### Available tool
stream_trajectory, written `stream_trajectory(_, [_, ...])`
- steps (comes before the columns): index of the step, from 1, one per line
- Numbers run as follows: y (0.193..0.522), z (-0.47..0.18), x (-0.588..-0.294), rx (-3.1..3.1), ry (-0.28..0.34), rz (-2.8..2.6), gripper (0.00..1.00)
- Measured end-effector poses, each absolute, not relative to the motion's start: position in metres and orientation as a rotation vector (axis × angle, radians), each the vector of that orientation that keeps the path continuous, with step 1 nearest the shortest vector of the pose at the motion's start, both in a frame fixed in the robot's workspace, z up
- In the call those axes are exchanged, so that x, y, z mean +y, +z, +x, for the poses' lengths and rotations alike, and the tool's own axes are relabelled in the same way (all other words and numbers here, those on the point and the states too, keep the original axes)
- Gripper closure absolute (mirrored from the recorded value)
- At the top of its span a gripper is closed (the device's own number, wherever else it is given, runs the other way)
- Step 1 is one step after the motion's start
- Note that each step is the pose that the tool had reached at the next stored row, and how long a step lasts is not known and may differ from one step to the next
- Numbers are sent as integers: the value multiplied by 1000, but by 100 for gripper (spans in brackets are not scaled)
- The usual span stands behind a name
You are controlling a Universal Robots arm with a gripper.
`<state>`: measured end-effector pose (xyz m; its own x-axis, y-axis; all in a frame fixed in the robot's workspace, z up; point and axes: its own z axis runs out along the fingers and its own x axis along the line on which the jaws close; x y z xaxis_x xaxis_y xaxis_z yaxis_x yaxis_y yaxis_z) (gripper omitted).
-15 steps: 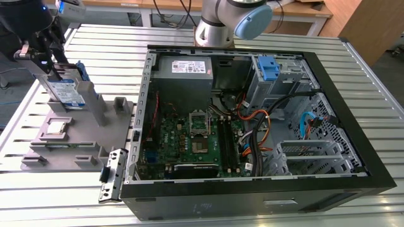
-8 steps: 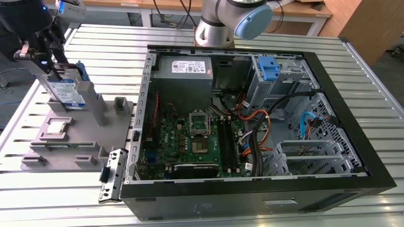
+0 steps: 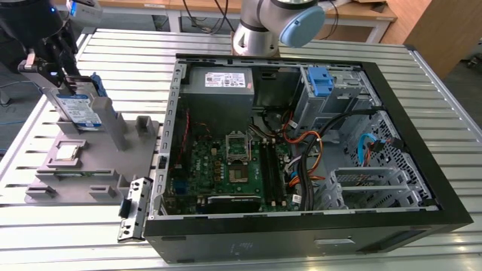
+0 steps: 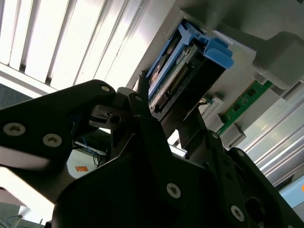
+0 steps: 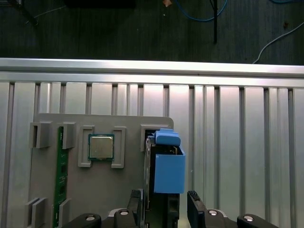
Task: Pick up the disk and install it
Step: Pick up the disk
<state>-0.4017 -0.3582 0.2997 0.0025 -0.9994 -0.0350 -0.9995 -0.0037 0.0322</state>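
Observation:
The disk (image 3: 79,108) stands on edge in a slot of the grey holder block (image 3: 90,164), at the exterior view's left. It is silver-grey with a white-and-blue label and blue rails. My gripper (image 3: 66,83) is on its upper end, one finger on each flat side, and the jaws are still closing on it. Both wrist views show the disk between my fingers: the disk (image 5: 166,173) with a finger (image 5: 195,205) beside it, and the disk (image 4: 185,71) with its connector edge showing. The open computer case (image 3: 301,141) lies at the exterior view's right.
The holder block also carries a processor chip (image 5: 100,146) and a green memory stick (image 5: 60,175). Inside the case are a power supply (image 3: 222,84), a blue bracket (image 3: 320,82) in the drive cage, the motherboard (image 3: 226,164) and loose cables (image 3: 324,141). The table is slatted metal.

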Motion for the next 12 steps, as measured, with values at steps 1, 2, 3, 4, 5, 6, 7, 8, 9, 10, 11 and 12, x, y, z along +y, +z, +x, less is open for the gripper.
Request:
stream_trajectory(1, [300,-402,-358,2216,75,-2223,49])
stream_trajectory(2, [300,-402,-358,2216,75,-2223,49])
stream_trajectory(3, [300,-402,-358,2216,75,-2223,49])
stream_trajectory(4, [300,-402,-358,2216,75,-2223,49])
stream_trajectory(5, [300,-402,-358,2216,75,-2223,49])
stream_trajectory(6, [300,-402,-358,2216,75,-2223,49])
stream_trajectory(7, [300,-402,-358,2216,75,-2223,49])
stream_trajectory(8, [300,-402,-358,2216,75,-2223,49])
stream_trajectory(9, [300,-402,-359,2216,75,-2223,49])
stream_trajectory(10, [300,-402,-359,2216,75,-2223,49])
stream_trajectory(11, [300,-402,-359,2216,75,-2223,49])
stream_trajectory(12, [300,-402,-359,2216,75,-2223,49])
